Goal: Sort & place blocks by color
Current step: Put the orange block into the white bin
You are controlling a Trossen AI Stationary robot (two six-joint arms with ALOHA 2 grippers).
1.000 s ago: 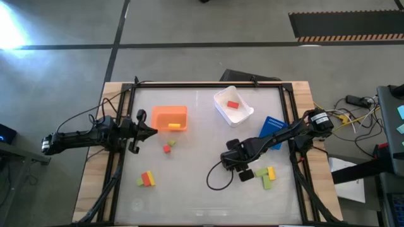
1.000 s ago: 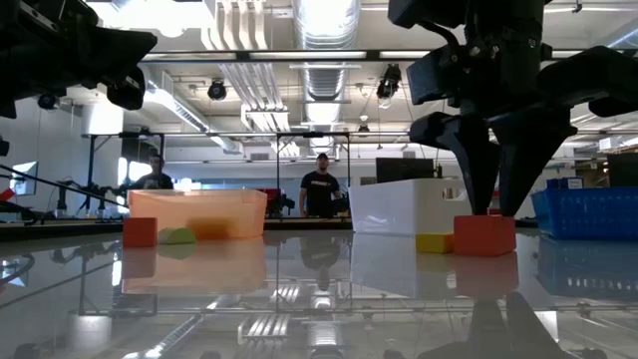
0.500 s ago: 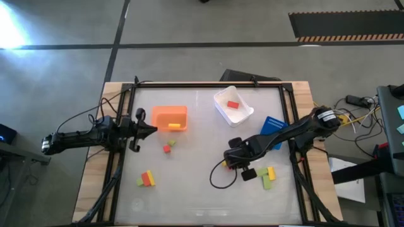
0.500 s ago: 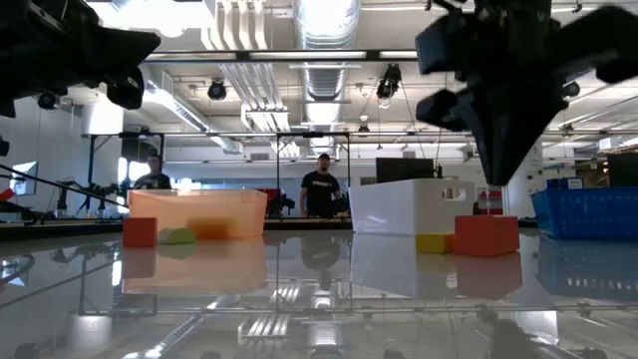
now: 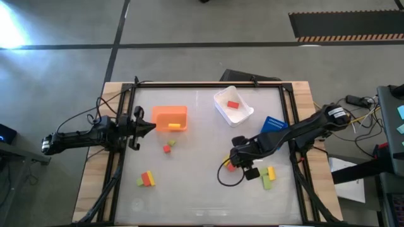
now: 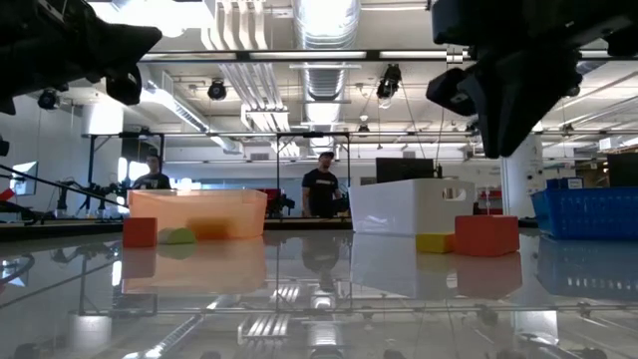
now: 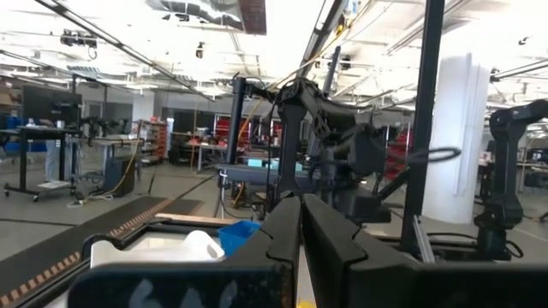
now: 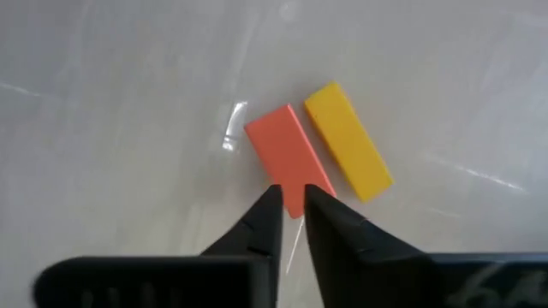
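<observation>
No text, label, brand, number or sign can be read in any of the views. The blurred pale marks on the dark housing at the edge of the left wrist view are too indistinct to make out as characters. The black-and-yellow striped strip on the grey floor (image 5: 344, 38) beyond the table carries only hazard stripes, no lettering.
</observation>
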